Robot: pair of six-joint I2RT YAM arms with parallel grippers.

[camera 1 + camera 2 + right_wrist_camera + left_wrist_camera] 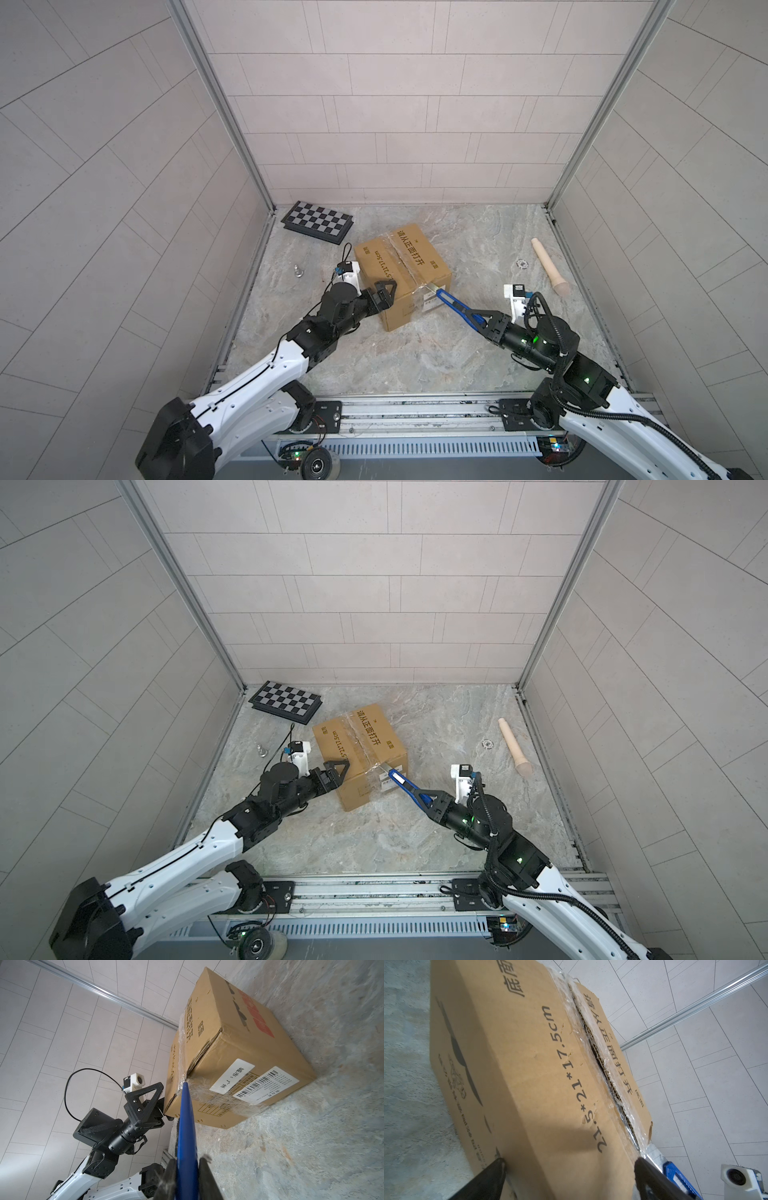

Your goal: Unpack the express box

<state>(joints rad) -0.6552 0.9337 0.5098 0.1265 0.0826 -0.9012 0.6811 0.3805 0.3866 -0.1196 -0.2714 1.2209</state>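
The express box [401, 270] [357, 746], a brown carton with black print, stands mid-table at an angle. In the left wrist view its taped top seam [593, 1049] gapes between the flaps. My left gripper [384, 293] [569, 1167] is open and straddles the box's near left corner, one finger over the top, one beside the side wall. My right gripper [484, 322] [188, 1167] is shut on a blue cutter [455, 305] [405, 783] [187, 1122]. The cutter's tip rests at the clear tape on the box's near top edge, above the white shipping label [266, 1084].
A black-and-white chequered board [318, 222] [286, 700] lies at the back left. A small metal piece [298, 271] sits left of the box. A beige wooden pin [548, 266] and a small round disc [520, 263] lie at the right. Tiled walls close three sides.
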